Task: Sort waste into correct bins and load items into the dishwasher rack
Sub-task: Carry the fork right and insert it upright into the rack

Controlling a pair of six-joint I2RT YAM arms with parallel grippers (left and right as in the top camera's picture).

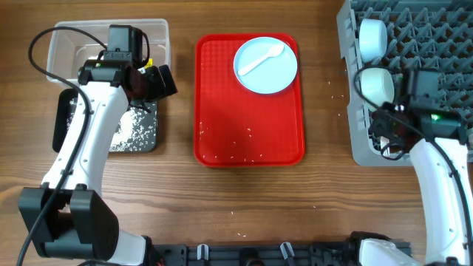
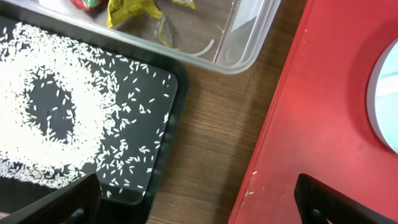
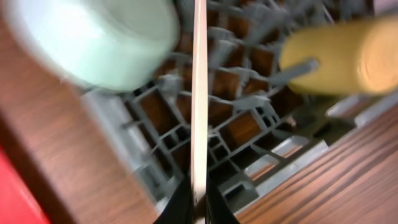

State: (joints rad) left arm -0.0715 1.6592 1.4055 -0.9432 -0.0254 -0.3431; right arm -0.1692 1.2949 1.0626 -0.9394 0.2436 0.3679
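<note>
The left arm [image 1: 89, 140] rises from its base at the lower left of the overhead frame, its white link slanting up toward the upper right, with the wrist bent so that the left gripper [image 1: 161, 83] points to the right. Its jaws stand wide apart and hold nothing; in the left wrist view the dark fingertips [image 2: 68, 199] sit at the two bottom corners. The right arm [image 1: 440, 177] climbs from the lower right, its wrist tipped toward the left. The right gripper [image 3: 199, 208] is clamped on a thin white utensil [image 3: 199, 93], seen edge-on up the middle of the frame
</note>
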